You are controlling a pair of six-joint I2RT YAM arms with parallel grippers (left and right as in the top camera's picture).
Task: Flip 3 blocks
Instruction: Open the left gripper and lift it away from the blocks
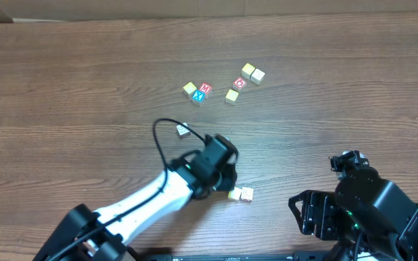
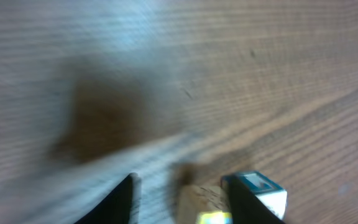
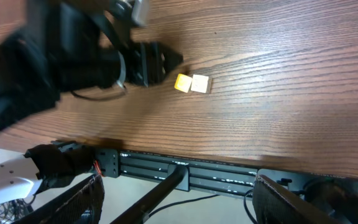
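progress unclear: left claw (image 1: 223, 180) stood parted, unclamped, at two blocks (image 1: 241, 193) near bench (image 1: 64, 87) front edge; right claw (image 3: 179, 199) wide, empty; far blocks (image 1: 231, 95) likely unflipped.

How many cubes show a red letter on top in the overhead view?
2: the M cube mid-table, and the O cube just right of it. Letters on hidden faces cannot be seen.
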